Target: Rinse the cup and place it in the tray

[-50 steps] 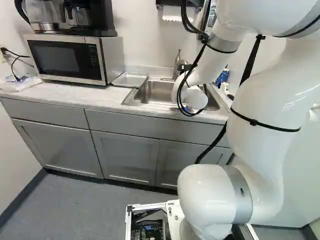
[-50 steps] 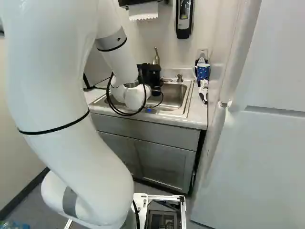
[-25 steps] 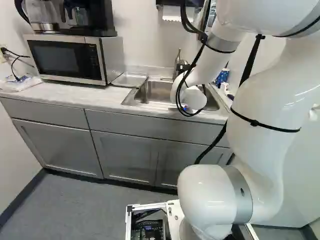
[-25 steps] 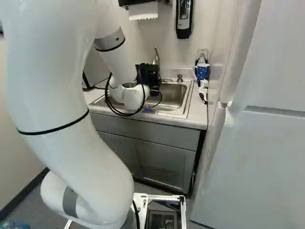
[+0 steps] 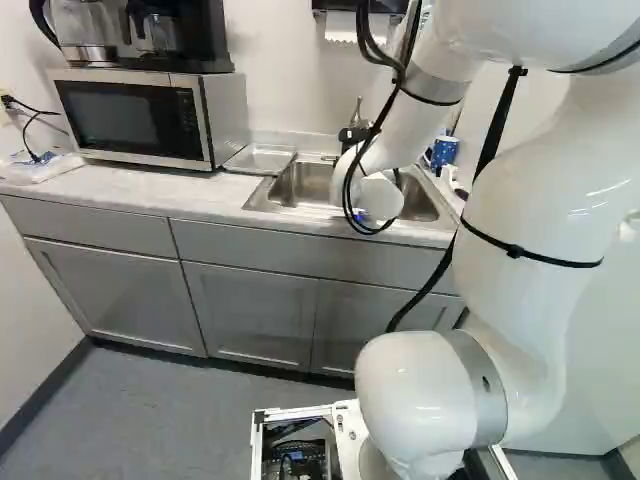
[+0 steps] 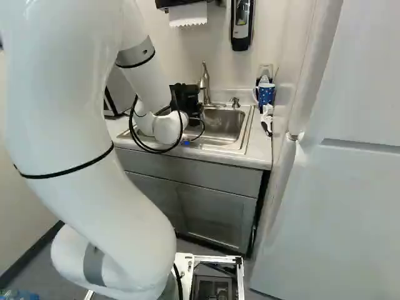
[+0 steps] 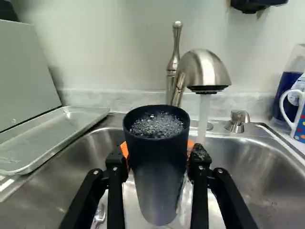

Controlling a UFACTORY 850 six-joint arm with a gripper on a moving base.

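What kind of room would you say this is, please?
Probably a small kitchenette or break room: a sink with running water, a microwave on the counter, and cabinets beneath.

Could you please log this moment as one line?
end effector: shut on dark cup; cup: bubbly liquid inside; tap: running, stream beside cup; tray: beside sink, cup not yet placed
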